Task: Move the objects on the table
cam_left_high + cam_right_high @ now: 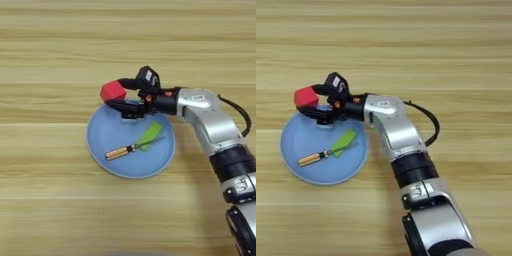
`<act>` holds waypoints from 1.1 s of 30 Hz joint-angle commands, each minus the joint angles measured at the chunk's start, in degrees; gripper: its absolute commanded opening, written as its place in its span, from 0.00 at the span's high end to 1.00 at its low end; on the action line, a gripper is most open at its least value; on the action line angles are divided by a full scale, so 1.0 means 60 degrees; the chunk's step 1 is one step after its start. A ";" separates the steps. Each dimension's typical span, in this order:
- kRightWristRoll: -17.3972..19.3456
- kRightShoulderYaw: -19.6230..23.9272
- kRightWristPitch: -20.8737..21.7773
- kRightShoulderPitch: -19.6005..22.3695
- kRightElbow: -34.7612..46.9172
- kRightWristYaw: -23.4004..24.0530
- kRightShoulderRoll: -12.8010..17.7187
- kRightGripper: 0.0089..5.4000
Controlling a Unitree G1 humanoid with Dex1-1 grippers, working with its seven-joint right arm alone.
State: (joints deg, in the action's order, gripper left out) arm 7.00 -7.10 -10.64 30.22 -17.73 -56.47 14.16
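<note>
A wide light-brown wooden bench (50, 50) with horizontal grain stripes is filling the view from above. A round blue plate (100, 142) is sitting on it, a little below the middle.

The robot's right arm, silver along the forearm (212, 125), is reaching in from the lower right and bending leftward toward the plate's far rim. At its end, the claw (117, 96) of two black fingers is holding a red cube (113, 92), one finger (129, 83) lying along the cube's upper side and the other running beneath it. The cube is sitting between the fingers at the plate's far edge, just over the rim, and looking raised off the plate surface, though how far it is lifted cannot be told.

On the plate, a thin tool with a light wooden handle and a dark blade (125, 150) is lying at a slant, handle toward the lower left, blade pointing up and to the right. The blade tip is touching or overlapping a flat green rectangular piece (150, 134), which is lying tilted on the right half of the plate. Tool and green piece are both lying apart from the claw and the cube.

A black cable (240, 112) is looping out from the arm on the right
</note>
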 commanded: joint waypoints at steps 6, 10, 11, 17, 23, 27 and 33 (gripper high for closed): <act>0.0187 0.1117 0.0363 0.1628 -0.0491 0.0824 0.0901 0.42; 0.0156 0.1342 0.0548 0.1776 -0.0859 0.0834 0.1289 0.42; 0.0149 0.1394 0.0602 0.1799 -0.0970 0.0834 0.1385 0.42; -0.0037 0.1729 0.1126 0.1941 -0.2206 0.0971 0.2073 0.42; -0.0254 0.1800 0.1813 0.2148 -0.3691 0.1147 0.2336 0.42; -0.0370 0.1802 0.2271 0.2341 -0.4464 0.1300 0.2354 0.42; -0.0716 0.1722 0.2921 0.2628 -0.5891 0.1607 0.2332 0.42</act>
State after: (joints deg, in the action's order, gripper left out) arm 3.20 2.57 4.16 39.52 -52.24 -48.99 26.07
